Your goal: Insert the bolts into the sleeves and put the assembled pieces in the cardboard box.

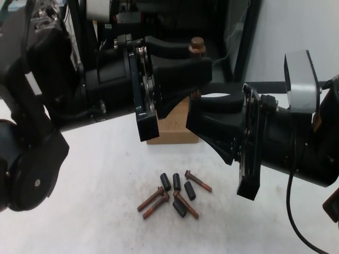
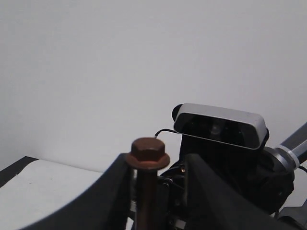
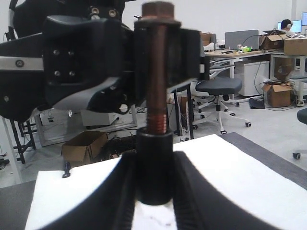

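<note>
Your left gripper [image 2: 152, 191] is clamped tight on a rust-brown hex bolt [image 2: 149, 154], gripping the shank just under the head. The bolt stands upright, with its head at 12 o'clock. Your right gripper [image 3: 153, 201] is pinched around a black sleeve [image 3: 153, 163], held upright directly beneath the bolt. The bolt's threaded tip meets the sleeve's mouth, but you cannot tell how deep it sits. In the high view this pair hangs at 12 o'clock from the cardboard box [image 1: 172, 129]. At 6 o'clock from the box, on the white bench [image 1: 95, 174], lie four loose bolts [image 1: 185, 204] and four loose sleeves [image 1: 166, 181], bunched together with some touching
</note>
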`<state>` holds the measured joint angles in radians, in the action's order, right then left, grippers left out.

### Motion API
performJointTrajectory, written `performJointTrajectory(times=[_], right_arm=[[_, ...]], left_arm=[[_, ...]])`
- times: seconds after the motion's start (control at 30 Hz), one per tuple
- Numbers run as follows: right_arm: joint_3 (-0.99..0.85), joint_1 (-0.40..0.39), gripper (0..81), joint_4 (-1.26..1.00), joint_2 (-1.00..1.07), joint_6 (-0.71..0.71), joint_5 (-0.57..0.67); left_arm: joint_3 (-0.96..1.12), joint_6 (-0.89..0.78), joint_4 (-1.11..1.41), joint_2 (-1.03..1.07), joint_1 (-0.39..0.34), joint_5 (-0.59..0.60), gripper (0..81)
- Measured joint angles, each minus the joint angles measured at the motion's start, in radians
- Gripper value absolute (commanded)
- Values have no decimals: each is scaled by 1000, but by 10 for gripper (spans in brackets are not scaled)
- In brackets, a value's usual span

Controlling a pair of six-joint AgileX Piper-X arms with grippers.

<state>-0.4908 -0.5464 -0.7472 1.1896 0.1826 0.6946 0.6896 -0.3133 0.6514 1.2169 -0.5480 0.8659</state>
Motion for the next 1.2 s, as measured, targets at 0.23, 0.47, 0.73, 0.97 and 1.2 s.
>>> performJointTrajectory(times=[0.23,0.47,0.73,0.97,1.2], right_arm=[[0,0,9,0,0,0,0],[0,0,9,0,0,2,-3],[0,0,9,3,1,1,-3],[0,0,9,2,1,2,0],[0,-1,9,2,1,4,-11]], left_arm=[[0,0,-6,0,28,4,348],[0,14,-95,0,53,8,348],[0,15,-95,0,53,42,348],[0,-55,-30,-4,53,80,348],[0,-75,-52,-10,56,93,348]])
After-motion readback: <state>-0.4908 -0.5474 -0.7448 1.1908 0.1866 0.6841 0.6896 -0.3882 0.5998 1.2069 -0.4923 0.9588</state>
